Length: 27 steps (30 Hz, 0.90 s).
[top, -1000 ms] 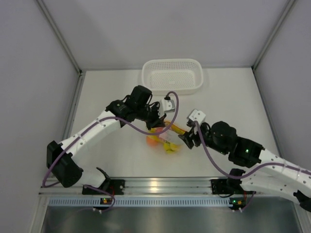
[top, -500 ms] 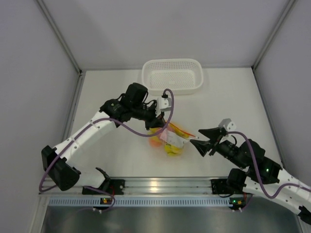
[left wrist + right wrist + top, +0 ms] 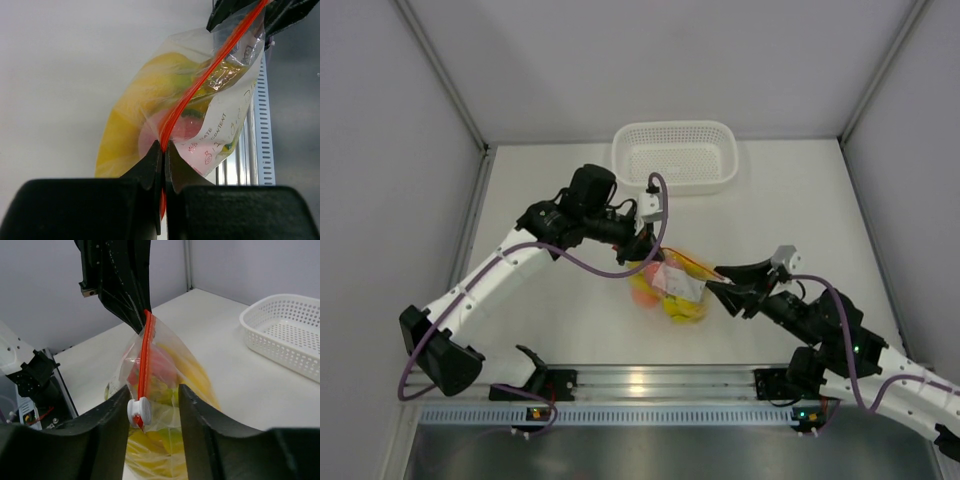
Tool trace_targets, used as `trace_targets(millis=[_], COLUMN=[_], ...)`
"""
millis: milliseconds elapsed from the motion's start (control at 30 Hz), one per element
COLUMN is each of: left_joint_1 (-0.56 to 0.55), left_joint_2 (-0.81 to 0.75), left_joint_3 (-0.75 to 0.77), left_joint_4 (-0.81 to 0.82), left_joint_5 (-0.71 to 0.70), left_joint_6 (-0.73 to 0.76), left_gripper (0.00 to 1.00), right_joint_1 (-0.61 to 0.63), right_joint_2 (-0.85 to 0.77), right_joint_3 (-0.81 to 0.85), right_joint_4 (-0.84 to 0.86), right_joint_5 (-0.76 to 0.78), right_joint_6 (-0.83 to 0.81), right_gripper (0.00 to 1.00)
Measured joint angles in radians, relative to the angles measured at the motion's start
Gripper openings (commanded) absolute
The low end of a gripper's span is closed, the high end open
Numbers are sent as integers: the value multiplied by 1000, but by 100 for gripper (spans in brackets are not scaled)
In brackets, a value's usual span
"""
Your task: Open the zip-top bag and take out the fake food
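1. Since the frame half a second earlier, the right gripper (image 3: pixel 722 287) has advanced from the right to the end of the zip-top bag (image 3: pixel 672 290), and its jaws have narrowed. The left gripper (image 3: pixel 648 250) has drawn back a little with its end of the bag.
2. The left gripper (image 3: pixel 161 150) is clamped on one end of the orange-red zip strip (image 3: pixel 200 75), holding the bag's mouth edge up and taut.
3. The right gripper (image 3: pixel 152 390) stands with jaws apart, the white slider (image 3: pixel 138 411) between them. A gap shows on only one side, so nothing is gripped yet.
4. The bag hangs between the two grippers over the front middle of the table (image 3: pixel 550 310), well short of the white basket (image 3: pixel 672 126). Whether its bottom rests on the surface cannot be told.
5. The fake food (image 3: pixel 130 115) remains sealed inside (yellow banana shapes and a pink fruit show through the plastic).
6. Step in hand, by judgement: seize the slider and run it along the strip.
7. Done well, the jaws would close squarely on the slider alone, not on loose film beside it.
8. The pull should follow the line of the strip toward the left gripper, while that gripper keeps its pinch so the strip stays straight.
9. A slack or kinked strip would likely let the slider jam or slip free.
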Motion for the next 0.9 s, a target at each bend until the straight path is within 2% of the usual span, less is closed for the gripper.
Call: trace_targets(millis=[167,300,467,600,767,833,900], left_joint_1=[9,11,11,11,13,13,13], left_joint_2=[0,-3,-39,-70,-71,-71,-71], left_joint_3=[6,6,-10,-32,-53,-57,-60], left_joint_4=[6,23,84,145,181,183,187], left_joint_5=[6,5,-3,-16,-24,-25,-25], left_joint_6=[-32,-61,-110,-151,-176,-183,-188], left_gripper=[0,0,0,0,0,0,0], right_joint_1=[0,0,0,0,0,0,0], right_joint_2=[-5,-58,-83,-49,-20,-19,-17], right_joint_3=[-8,-26,-26,-26,-26,-26,-26], right_joint_4=[31,30,39,51,68,78,84], right_joint_5=[0,11,47,77,114,115,120], right_joint_6=[8,27,93,150,173,168,156], right_gripper=[66,69,64,49,50,37,35])
